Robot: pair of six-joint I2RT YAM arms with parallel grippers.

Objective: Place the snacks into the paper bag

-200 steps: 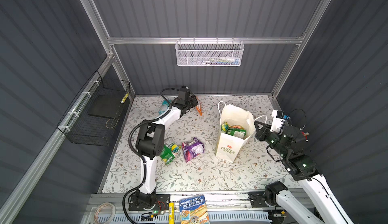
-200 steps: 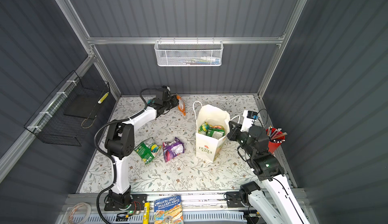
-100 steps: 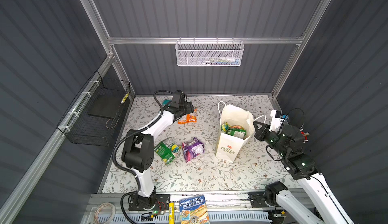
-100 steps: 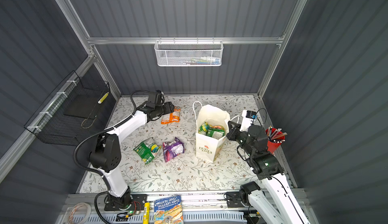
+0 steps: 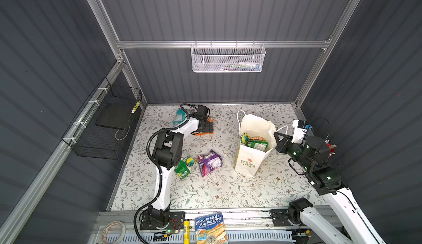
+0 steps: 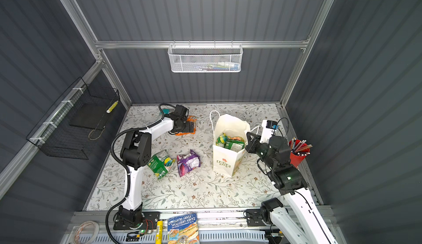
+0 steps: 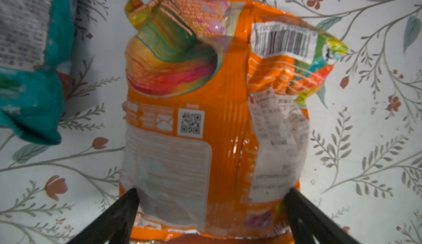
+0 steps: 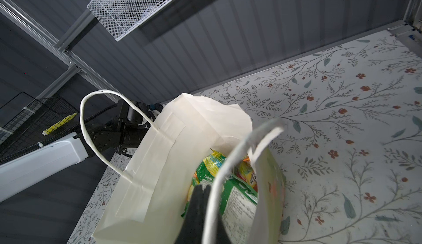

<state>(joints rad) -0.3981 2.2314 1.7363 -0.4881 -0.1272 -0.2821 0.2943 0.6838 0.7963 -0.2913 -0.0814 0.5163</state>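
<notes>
An orange snack packet [image 7: 194,94] lies flat on the flowered table near the back [image 5: 206,130] [image 6: 186,129]. My left gripper [image 7: 212,191] [image 5: 209,126] [image 6: 190,125] stands open right over it, one finger on each side of its near end. A teal packet [image 5: 179,117] [image 7: 29,82] lies beside it. Green [image 5: 185,166] [image 6: 161,162] and purple [image 5: 209,162] [image 6: 188,161] packets lie mid-table. The white paper bag [image 5: 249,162] [image 6: 226,160] [image 8: 159,162] stands upright with packets inside [image 8: 230,185]. My right gripper [image 8: 202,191] [image 5: 276,137] [image 6: 249,137] is shut at the bag's rim, its cord handle [image 8: 228,162] lying across it.
A red cup of pens [image 6: 296,156] stands at the right edge behind my right arm. A blue-covered book [image 5: 211,228] lies on the front rail. A black wire basket [image 5: 107,126] hangs on the left wall, a white mesh basket [image 5: 228,58] on the back wall.
My left gripper held the orange packet in the air, came down, then opened; the packet now lies on the table under the open jaws. The right arm has not moved.
</notes>
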